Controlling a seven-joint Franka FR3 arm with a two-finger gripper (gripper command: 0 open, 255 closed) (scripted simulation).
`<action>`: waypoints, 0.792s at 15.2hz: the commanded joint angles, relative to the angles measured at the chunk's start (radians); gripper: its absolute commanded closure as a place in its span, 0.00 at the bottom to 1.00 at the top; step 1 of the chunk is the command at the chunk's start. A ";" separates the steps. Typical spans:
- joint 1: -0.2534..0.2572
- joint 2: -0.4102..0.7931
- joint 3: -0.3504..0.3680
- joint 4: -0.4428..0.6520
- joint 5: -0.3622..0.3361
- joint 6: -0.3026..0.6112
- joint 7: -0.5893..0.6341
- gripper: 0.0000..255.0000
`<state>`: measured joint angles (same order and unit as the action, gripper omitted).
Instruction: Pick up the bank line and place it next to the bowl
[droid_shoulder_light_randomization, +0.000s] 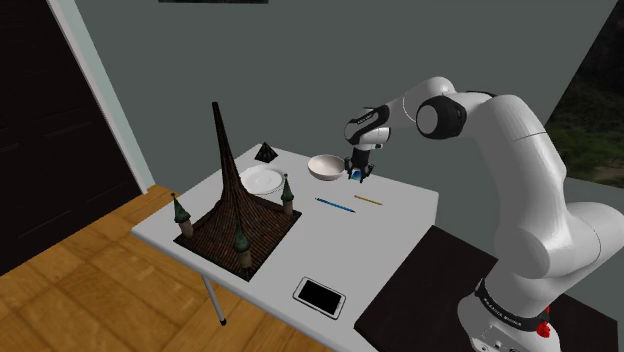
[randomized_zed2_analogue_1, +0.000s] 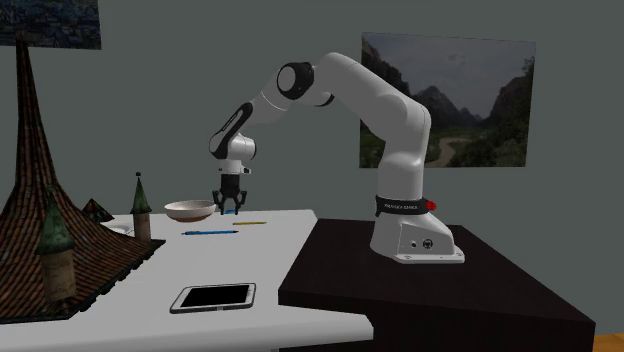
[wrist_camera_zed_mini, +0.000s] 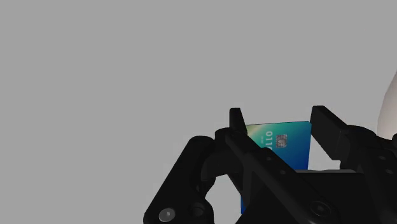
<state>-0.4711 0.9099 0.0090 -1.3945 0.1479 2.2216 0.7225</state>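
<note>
Shoulder view gives us the white desk (droid_shoulder_light_randomization: 400, 225) as the largest thing, its far edge close to the grey wall and one side edge meeting the dark stand (droid_shoulder_light_randomization: 410, 300). From that stand the white arm (droid_shoulder_light_randomization: 520, 170) bends over the desk toward the far edge. On the shoulder view's left a brown roof model with a tall spire (droid_shoulder_light_randomization: 235, 215) takes up that end of the desk, its base reaching almost to the near edge. Behind it sit a white plate (droid_shoulder_light_randomization: 262, 180) and a small dark pyramid (droid_shoulder_light_randomization: 266, 152). A white bowl (droid_shoulder_light_randomization: 324, 167) stands near the far edge. A black-screened phone (droid_shoulder_light_randomization: 320, 296) lies close to the near edge, with bare desk between it and a blue pen (droid_shoulder_light_randomization: 335, 205) and a yellow pencil (droid_shoulder_light_randomization: 369, 200), which lie well apart from it. We see the most open room on the stretch from the pens to the stand. The jaws hang low over the desk just beside the bowl, clasped on a blue-green bank card (wrist_camera_zed_mini: 280, 149) that lies flat between them; we cannot tell whether it touches the desk.
</note>
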 joint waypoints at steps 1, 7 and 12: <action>0.001 0.003 0.001 -0.001 0.000 0.002 0.000 1.00; 0.001 0.005 0.001 0.003 0.000 0.000 0.000 0.00; -0.005 -0.058 -0.003 0.000 -0.003 -0.060 0.002 0.00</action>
<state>-0.4747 0.8671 0.0070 -1.3995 0.1460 2.1820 0.7228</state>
